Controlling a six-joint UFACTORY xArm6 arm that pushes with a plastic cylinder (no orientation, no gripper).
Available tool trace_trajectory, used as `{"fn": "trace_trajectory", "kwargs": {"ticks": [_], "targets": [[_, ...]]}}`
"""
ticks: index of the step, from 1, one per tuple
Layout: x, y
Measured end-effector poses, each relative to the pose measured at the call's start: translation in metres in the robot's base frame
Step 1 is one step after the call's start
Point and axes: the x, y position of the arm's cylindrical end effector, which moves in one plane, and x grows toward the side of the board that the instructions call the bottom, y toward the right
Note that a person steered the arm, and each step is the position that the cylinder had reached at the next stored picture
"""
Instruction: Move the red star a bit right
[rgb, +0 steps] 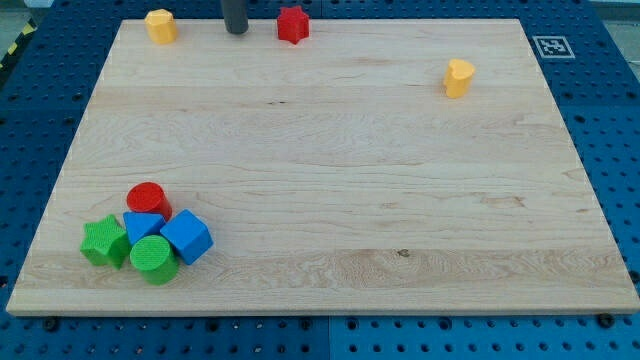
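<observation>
The red star (292, 24) lies at the top edge of the wooden board (330, 160), near the middle. My tip (237, 30) stands to the star's left, apart from it by a clear gap. The rod rises out of the view's top. The whole star shows.
A yellow block (160, 25) lies at the top left and another yellow block (459, 77) at the upper right. At the bottom left sits a cluster: a red cylinder (148, 198), a green star (104, 242), a green cylinder (154, 259) and two blue blocks (187, 236).
</observation>
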Motion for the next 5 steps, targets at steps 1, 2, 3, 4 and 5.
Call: {"fn": "trace_trajectory", "kwargs": {"ticks": [1, 2, 3, 4, 5], "targets": [[-0.006, 0.012], [-0.007, 0.036], [-0.006, 0.071], [0.002, 0.085], [0.003, 0.071]]}}
